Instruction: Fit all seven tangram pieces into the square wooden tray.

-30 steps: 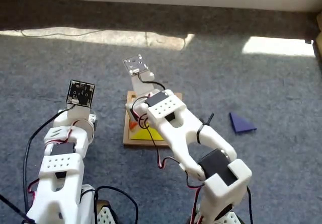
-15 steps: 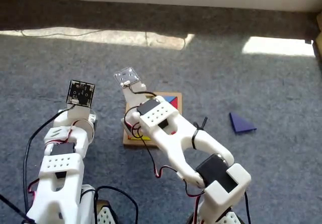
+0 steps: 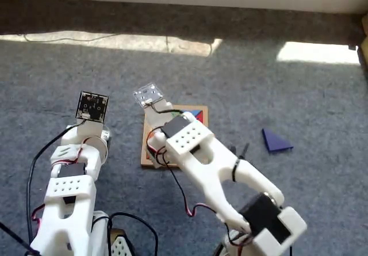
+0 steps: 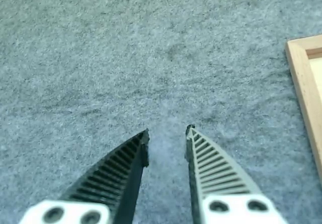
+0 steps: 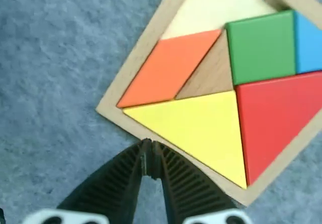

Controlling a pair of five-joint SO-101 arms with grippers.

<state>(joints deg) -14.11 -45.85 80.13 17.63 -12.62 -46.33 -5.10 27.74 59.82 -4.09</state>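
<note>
Movement belonged to the right arm alone. The left arm had kept its place, its left gripper (image 4: 167,130) hanging over bare grey surface (image 4: 100,58) with the jaws released and nothing between them, and the wooden tray (image 3: 145,155) just off to its side.

Over the tray, the right arm's wrist had swung toward the tray's left edge and then eased a little back, while its upper body had slid down and to the right in the high view. That uncovered the tray's far right corner, where red and blue now showed. The right gripper (image 5: 151,143) sat at the tray's rim (image 5: 132,65), jaws clenched and holding nothing.

Inside lay the orange parallelogram (image 5: 168,68), the yellow triangle (image 5: 193,126), the red triangle (image 5: 274,116), the green square (image 5: 261,45) and a blue piece (image 5: 309,40), edges touching. A brown triangular patch (image 5: 211,75) and a pale area (image 5: 216,7) could not be told apart as piece or bare floor.

Well off to the right, the purple triangle (image 3: 277,141) lay flat on the surface, outside the tray. With the right arm empty-jawed, that piece probably came next, so the task was close but unfinished.
</note>
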